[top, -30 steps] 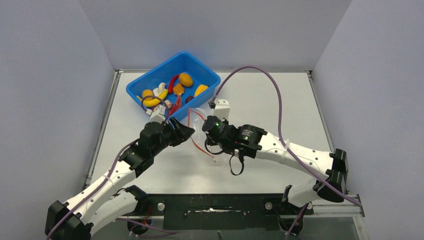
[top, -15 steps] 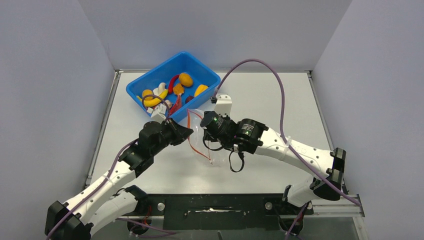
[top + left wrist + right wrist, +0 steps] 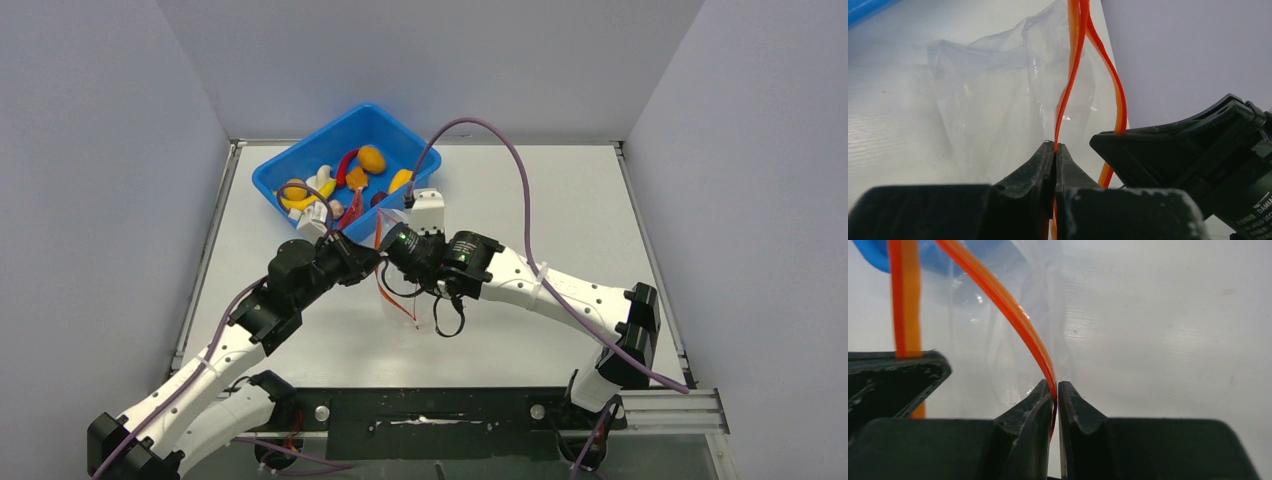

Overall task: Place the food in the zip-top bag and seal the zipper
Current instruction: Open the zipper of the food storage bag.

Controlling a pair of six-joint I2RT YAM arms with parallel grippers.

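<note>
The clear zip-top bag (image 3: 410,290) hangs between both grippers over the table's middle, and I see no food in it. Its mouth is parted, and each orange zipper (image 3: 1075,60) lip runs to a different gripper. My left gripper (image 3: 1055,146) is shut on one lip. My right gripper (image 3: 1054,387) is closing its jaws on the other lip (image 3: 1008,305). In the top view the left gripper (image 3: 372,262) and the right gripper (image 3: 392,250) nearly touch. The food lies in the blue tub: a banana (image 3: 300,200), a red chili (image 3: 345,163) and orange lumps (image 3: 372,158).
The blue tub (image 3: 400,131) stands at the back left, just beyond the grippers. Grey walls close in the table on three sides. A purple cable (image 3: 500,150) arcs over the right arm. The right gripper's black body (image 3: 1198,160) fills the left wrist view's right side.
The left gripper closed on its zipper lip. The right gripper opened, slid left toward the left gripper and is closing again on the other lip. Both arms shifted slightly left and back.
</note>
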